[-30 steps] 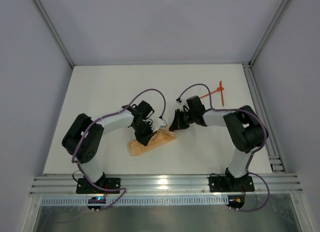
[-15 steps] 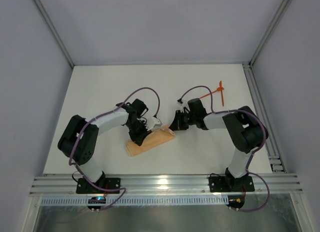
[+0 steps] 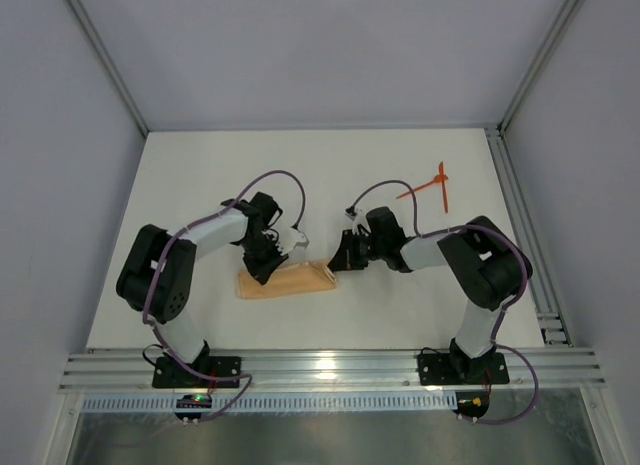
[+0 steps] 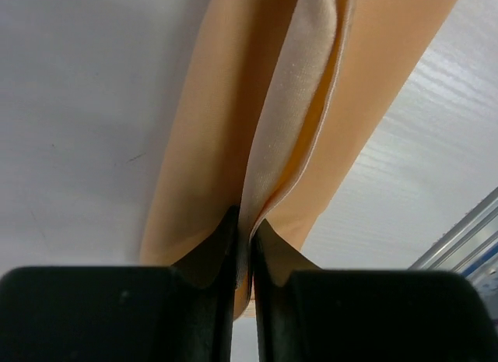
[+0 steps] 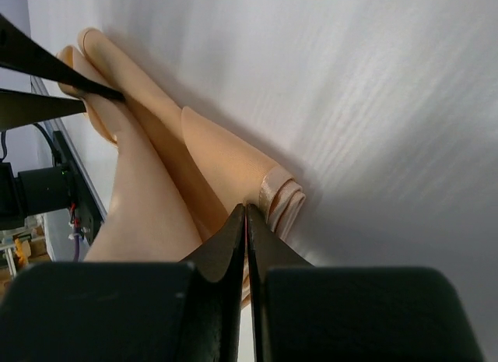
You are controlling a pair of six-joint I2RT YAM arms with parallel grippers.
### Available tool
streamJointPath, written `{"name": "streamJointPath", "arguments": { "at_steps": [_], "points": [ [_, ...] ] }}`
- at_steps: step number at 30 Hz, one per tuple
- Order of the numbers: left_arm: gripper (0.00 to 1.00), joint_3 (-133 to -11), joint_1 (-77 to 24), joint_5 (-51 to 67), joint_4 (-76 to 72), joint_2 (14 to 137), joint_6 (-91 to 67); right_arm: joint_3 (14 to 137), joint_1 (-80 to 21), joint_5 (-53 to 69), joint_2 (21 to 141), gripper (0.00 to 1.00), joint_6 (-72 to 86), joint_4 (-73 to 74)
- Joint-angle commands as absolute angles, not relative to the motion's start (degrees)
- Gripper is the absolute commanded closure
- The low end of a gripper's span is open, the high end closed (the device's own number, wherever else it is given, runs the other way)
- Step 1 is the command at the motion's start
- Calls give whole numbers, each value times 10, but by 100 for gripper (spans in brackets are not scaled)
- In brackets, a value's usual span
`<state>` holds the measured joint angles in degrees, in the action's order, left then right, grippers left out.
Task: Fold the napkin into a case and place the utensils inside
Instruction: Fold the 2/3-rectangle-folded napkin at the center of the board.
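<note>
The peach-orange napkin (image 3: 290,281) lies folded into a long narrow strip on the white table, near the front middle. My left gripper (image 3: 268,268) is at its left part, slightly open around a raised fold of the cloth (image 4: 296,105); a thin layer lies between the jaws. My right gripper (image 3: 338,260) is at the strip's right end, shut on the cloth edge (image 5: 246,210) beside a rolled, layered corner (image 5: 284,202). The two orange-red utensils (image 3: 428,185) lie crossed at the far right, away from both grippers.
A ribbed aluminium rail (image 3: 330,367) runs along the near table edge and another rail (image 3: 522,225) along the right side. The left gripper's fingers (image 5: 47,74) show at the far end of the cloth in the right wrist view.
Both grippers have moved left with the napkin, the right one only a little. The cloth has shifted left and turned from slanted to nearly level.
</note>
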<state>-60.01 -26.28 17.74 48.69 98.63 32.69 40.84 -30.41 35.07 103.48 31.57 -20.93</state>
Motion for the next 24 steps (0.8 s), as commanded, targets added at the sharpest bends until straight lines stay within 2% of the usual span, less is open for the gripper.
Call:
{"name": "streamJointPath", "arguments": {
  "at_steps": [1, 2, 3, 6, 8, 15, 19, 24],
  "points": [
    [83, -613, -260, 183, 505, 981, 352, 385, -338, 304, 1053, 94, 341, -215],
    [78, -615, -260, 198, 505, 970, 352, 383, -343, 299, 1054, 94, 347, -230],
    [67, -619, -261, 213, 504, 964, 350, 381, -343, 298, 1055, 94, 360, -240],
    [50, -641, -265, 254, 497, 941, 350, 377, -343, 289, 1056, 94, 365, -244],
    [45, -659, -275, 271, 491, 936, 353, 381, -343, 286, 1056, 94, 362, -240],
    [38, -642, -378, 245, 433, 926, 368, 379, -344, 280, 1054, 94, 362, -240],
    [35, -586, -391, 207, 285, 911, 348, 374, -343, 277, 1055, 94, 361, -240],
    [35, -596, -392, 236, 238, 915, 318, 374, -343, 272, 1053, 94, 356, -233]
  ]
}}
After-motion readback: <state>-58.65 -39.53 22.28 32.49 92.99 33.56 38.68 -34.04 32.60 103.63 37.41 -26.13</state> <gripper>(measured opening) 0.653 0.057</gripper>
